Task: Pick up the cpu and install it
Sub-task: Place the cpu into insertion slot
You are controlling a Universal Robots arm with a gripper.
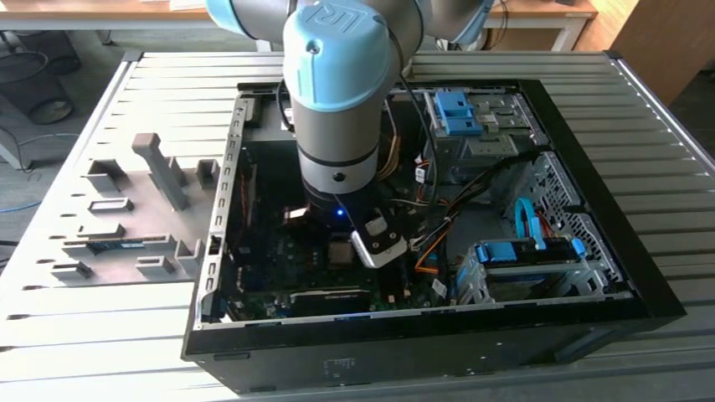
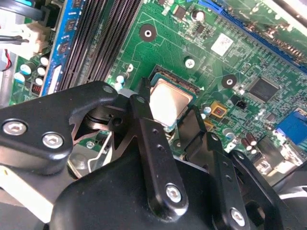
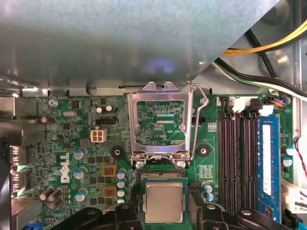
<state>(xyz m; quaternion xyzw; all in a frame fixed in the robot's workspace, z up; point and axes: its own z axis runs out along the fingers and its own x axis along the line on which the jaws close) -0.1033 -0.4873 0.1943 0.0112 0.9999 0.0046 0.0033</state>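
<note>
The cpu (image 3: pixel 164 199) is a small silver-grey square on a green edge, lying level at the open socket on the green motherboard (image 3: pixel 72 143). My gripper (image 3: pixel 164 210) has one black finger against each of its two opposite sides, so it is shut on the chip. In the second wrist view the fingers (image 2: pixel 144 120) flank the cpu (image 2: pixel 170 100) over the black socket frame (image 2: pixel 180 79). The socket's metal load plate (image 3: pixel 160 120) stands hinged up with its lever raised. In the exterior view the gripper (image 1: pixel 344 251) is deep inside the computer case (image 1: pixel 581 331).
A blue memory stick (image 3: pixel 268 163) stands in its slot beside empty black slots (image 3: pixel 235 158). Yellow and black cables (image 3: pixel 268 48) run along the case wall. A blue-tabbed drive cage (image 1: pixel 525 251) fills the case toward the exterior view's right; a grey parts fixture (image 1: pixel 123 218) lies outside.
</note>
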